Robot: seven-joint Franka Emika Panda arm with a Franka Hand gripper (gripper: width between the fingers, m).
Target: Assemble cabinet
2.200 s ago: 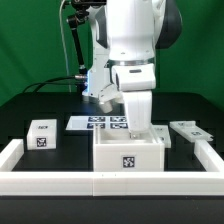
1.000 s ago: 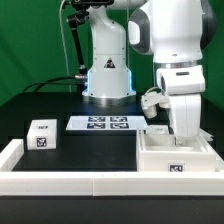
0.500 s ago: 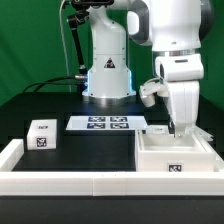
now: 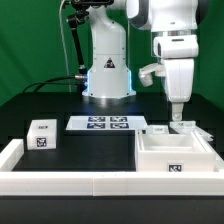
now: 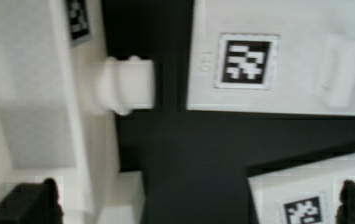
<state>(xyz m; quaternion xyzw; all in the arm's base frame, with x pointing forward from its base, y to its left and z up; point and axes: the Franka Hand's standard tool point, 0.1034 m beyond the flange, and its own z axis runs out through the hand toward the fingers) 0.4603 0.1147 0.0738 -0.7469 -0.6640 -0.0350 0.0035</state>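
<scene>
The black desk [image 4: 90, 150], edged by a low white border rail [image 4: 60, 183], carries everything. The Panda arm [image 4: 175, 40] stands over the exterior view's right side. Below it the cabinet body [image 4: 176, 165], an open white box with a tag on its front wall, sits in the front corner at the exterior view's right, against the rail. The marker board [image 4: 108, 123] lies further back, near the middle. A tagged panel [image 4: 192, 129] lies flat just behind the body, and a separate panel block [image 4: 41, 134] stands well apart at the exterior view's left. The fingers [image 5: 26, 205] are spread wide with nothing between them, and they hang above the gap between the body and the panel behind it. The wrist view shows that panel's tag [image 5: 245, 62] and a rounded white peg [image 5: 129, 82] beside a white wall; I cannot tell which part the peg belongs to. The step in hand looks like fetching that panel. To do it well, centre the spread fingers over the panel's two long edges, clear of the peg. Come straight down without touching the body's back wall, then close squarely so the panel does not twist. Lift it high enough to clear the wall before carrying it over.
</scene>
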